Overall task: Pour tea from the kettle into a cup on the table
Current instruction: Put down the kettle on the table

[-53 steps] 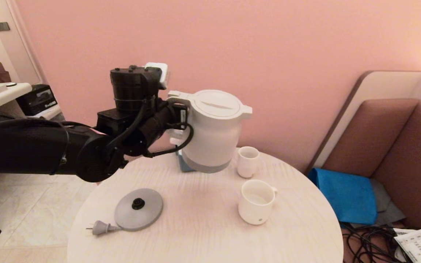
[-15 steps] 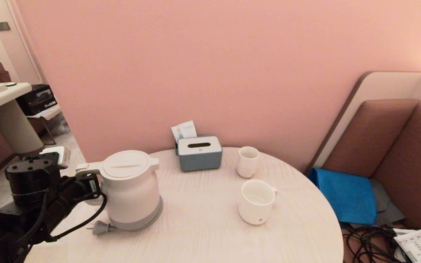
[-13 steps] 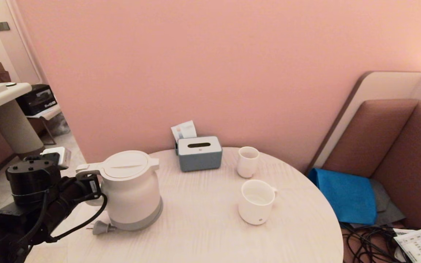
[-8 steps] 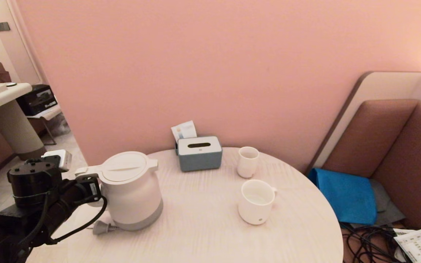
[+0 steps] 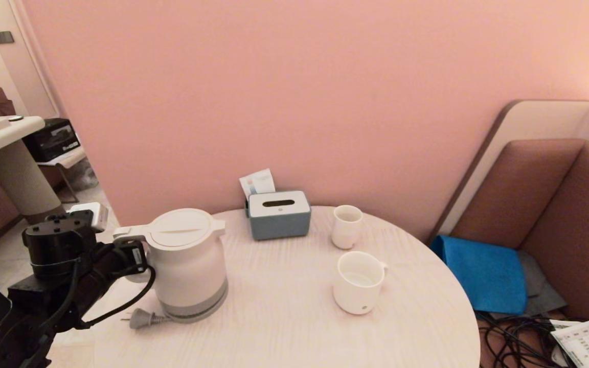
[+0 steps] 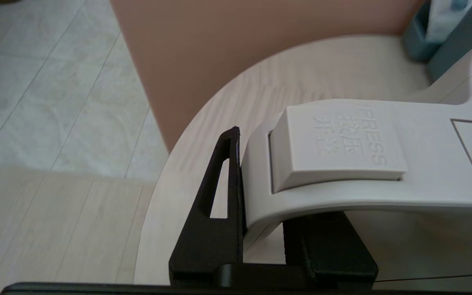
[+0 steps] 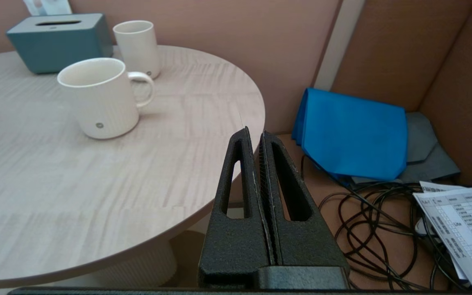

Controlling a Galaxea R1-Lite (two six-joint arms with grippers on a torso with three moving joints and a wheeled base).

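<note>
The white kettle (image 5: 187, 263) stands upright at the left of the round table (image 5: 284, 327), its grey bottom band low over the spot where its base lay. My left gripper (image 5: 132, 251) is shut on the kettle's loop handle (image 6: 342, 164), with one black finger (image 6: 219, 229) pressed against the handle's end. The wide white cup (image 5: 358, 281) stands to the right, apart from the kettle, with pale tea (image 5: 360, 279) low inside. It also shows in the right wrist view as the cup (image 7: 100, 98). My right gripper (image 7: 254, 133) hangs shut and empty off the table's right edge.
A grey-and-white tissue box (image 5: 279, 214) and a smaller handleless cup (image 5: 346, 226) stand at the back of the table. A grey plug (image 5: 142, 319) lies by the kettle's foot. Blue cloth (image 5: 481, 273), cables (image 5: 514, 337) and a printed sheet (image 5: 586, 342) lie on the seat at right.
The kettle came down from above the table's middle to the left side. In the last half second it and my left arm shifted slightly to the right.
</note>
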